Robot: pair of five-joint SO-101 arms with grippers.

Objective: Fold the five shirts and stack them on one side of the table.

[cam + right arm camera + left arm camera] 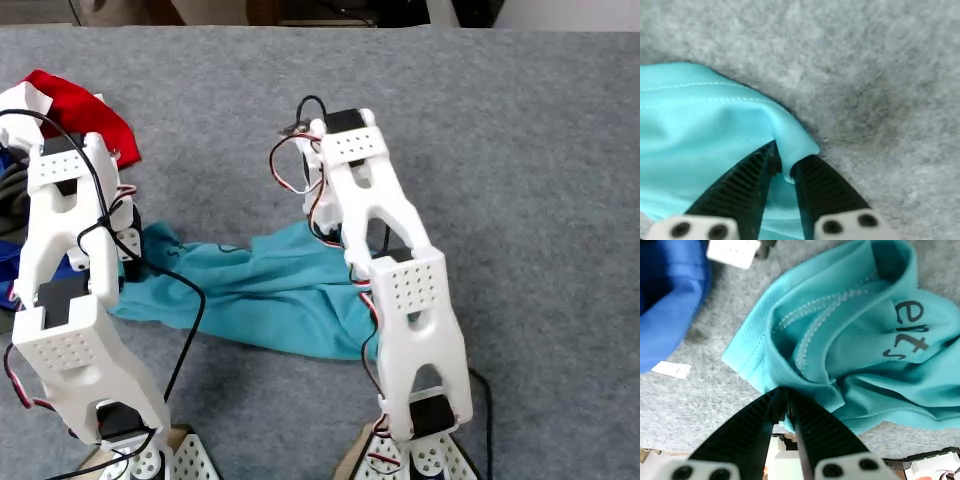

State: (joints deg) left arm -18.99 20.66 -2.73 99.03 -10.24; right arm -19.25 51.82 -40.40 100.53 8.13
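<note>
A teal shirt (265, 290) lies crumpled on the grey table between the two arms. My left gripper (786, 399) is shut on a hemmed fold of the teal shirt (850, 335), which shows dark lettering. My right gripper (784, 165) is shut on a corner of the teal shirt (700, 125) at its other end, low over the felt. In the high view the left arm (70, 270) stands over the shirt's left end and the right arm (385, 250) over its right end. A blue shirt (667, 295) lies close beside the left gripper.
A red shirt (75, 115) and more bunched clothes (12, 190) lie at the table's far left edge. A white tag (671, 369) lies on the felt by the blue shirt. Grey felt (530, 180) stretches to the right of the right arm.
</note>
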